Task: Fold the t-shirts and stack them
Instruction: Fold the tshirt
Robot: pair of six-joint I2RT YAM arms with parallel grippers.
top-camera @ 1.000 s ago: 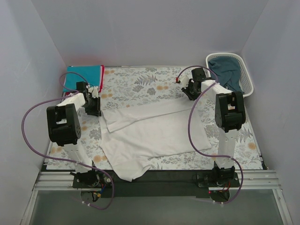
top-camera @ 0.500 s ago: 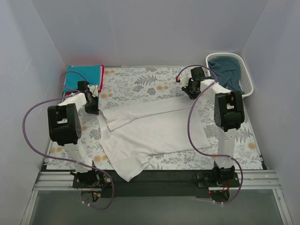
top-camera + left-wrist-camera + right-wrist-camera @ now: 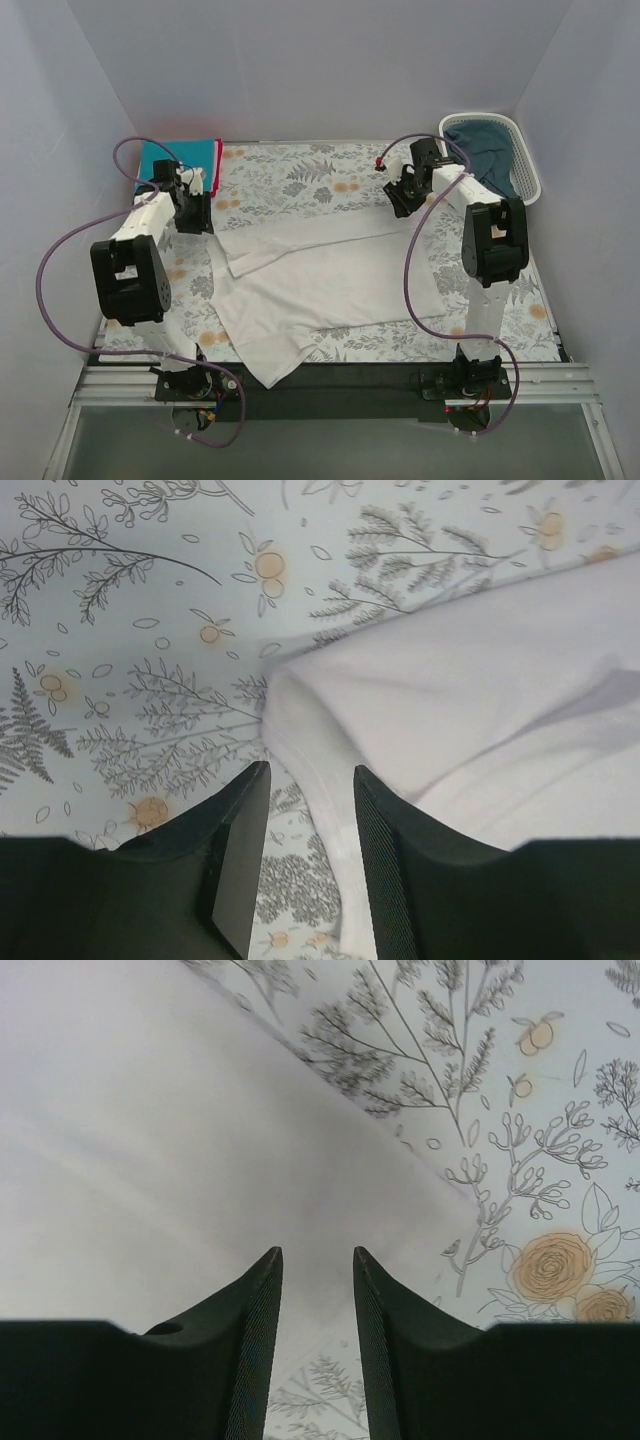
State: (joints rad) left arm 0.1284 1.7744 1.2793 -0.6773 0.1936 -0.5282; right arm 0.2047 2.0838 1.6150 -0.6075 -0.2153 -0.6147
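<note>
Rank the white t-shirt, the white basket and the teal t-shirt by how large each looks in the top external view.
1. white t-shirt
2. white basket
3. teal t-shirt, though the left arm hides part of it, so this place is less sure.

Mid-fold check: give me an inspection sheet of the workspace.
Surface: floral-patterned tablecloth, lying flat.
Job's things: white cloth t-shirt spread mid-table, partly folded; bright teal t-shirt on red t-shirt, far-left corner; dark blue-teal t-shirt in white slatted plastic basket, far right.
Clutter: nothing seen.
Grippers: left gripper and right gripper open, empty, over the white t-shirt's far edge.
Cables: purple cables loop out at both sides.
Surroundings: plain pale walls.
</note>
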